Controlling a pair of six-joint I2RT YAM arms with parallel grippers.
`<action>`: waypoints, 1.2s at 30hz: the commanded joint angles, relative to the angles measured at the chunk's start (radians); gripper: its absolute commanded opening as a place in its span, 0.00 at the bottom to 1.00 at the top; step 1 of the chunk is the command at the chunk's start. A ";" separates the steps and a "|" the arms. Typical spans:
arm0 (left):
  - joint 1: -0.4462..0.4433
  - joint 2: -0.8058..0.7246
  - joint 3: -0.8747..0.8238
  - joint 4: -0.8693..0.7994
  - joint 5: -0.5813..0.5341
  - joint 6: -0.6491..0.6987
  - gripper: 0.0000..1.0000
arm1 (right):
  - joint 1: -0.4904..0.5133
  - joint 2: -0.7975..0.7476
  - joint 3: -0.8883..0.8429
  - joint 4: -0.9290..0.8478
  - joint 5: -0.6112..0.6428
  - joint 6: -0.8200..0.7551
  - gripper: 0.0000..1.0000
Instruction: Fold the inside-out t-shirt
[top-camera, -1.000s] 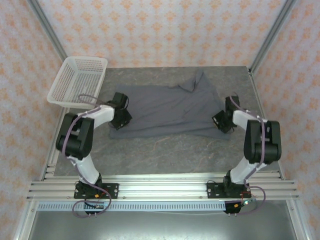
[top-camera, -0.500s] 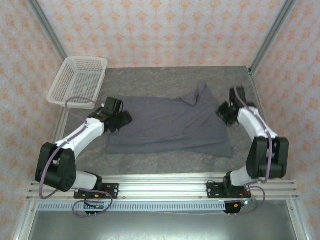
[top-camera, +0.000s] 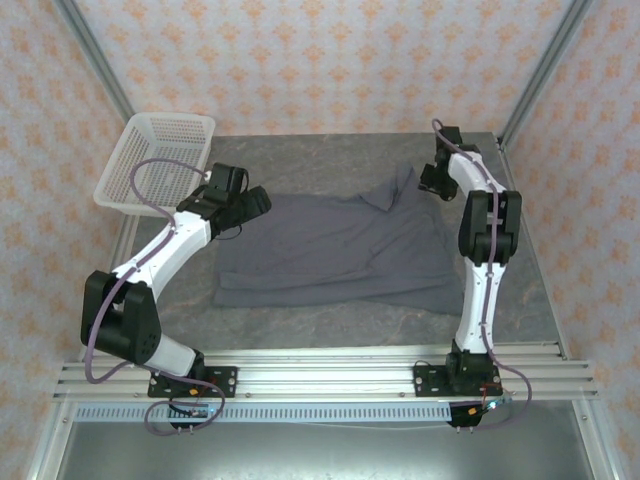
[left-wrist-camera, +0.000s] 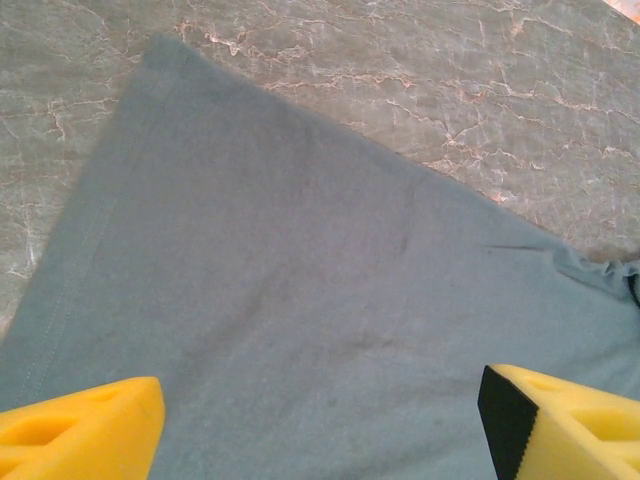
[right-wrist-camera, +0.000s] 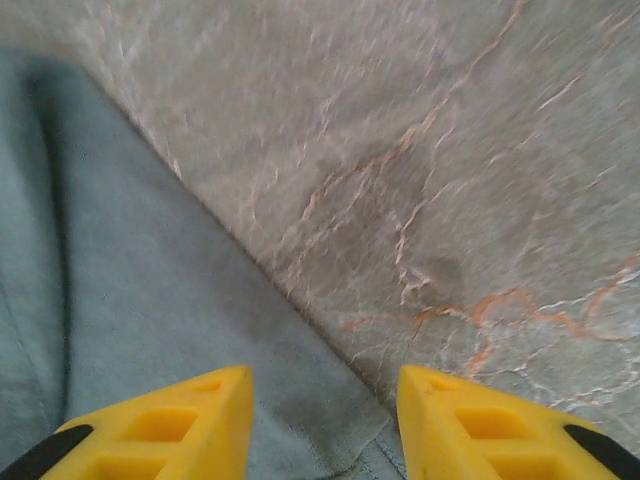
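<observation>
hovering over the t-shirt (top-camera: 330, 240), the left pincer (left-wrist-camera: 320, 392) gapes wide, the right pincer (right-wrist-camera: 322, 378) partly spread, both empty.

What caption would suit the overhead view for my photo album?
The left end effector and right end effector hover open over a grey t-shirt on the table, beside a white basket.

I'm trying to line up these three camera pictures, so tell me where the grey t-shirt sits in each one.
Top view: the t-shirt lies spread across the middle of the table.
Left wrist: the t-shirt covers most of the picture, from a corner at upper left down to the bottom edge.
Right wrist: the t-shirt fills the left and lower left.
Shared landmark: the grey, orange-veined table, bare beside the cloth's edge.
</observation>
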 joint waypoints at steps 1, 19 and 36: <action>0.008 0.003 -0.019 -0.022 -0.024 0.020 0.86 | 0.019 0.030 0.071 -0.076 -0.008 -0.082 0.44; 0.055 0.216 0.211 -0.209 -0.045 -0.019 0.93 | 0.025 0.164 0.267 -0.217 0.036 -0.076 0.00; 0.152 0.756 0.736 -0.350 -0.314 0.004 0.81 | 0.013 0.053 0.130 -0.128 0.063 -0.063 0.00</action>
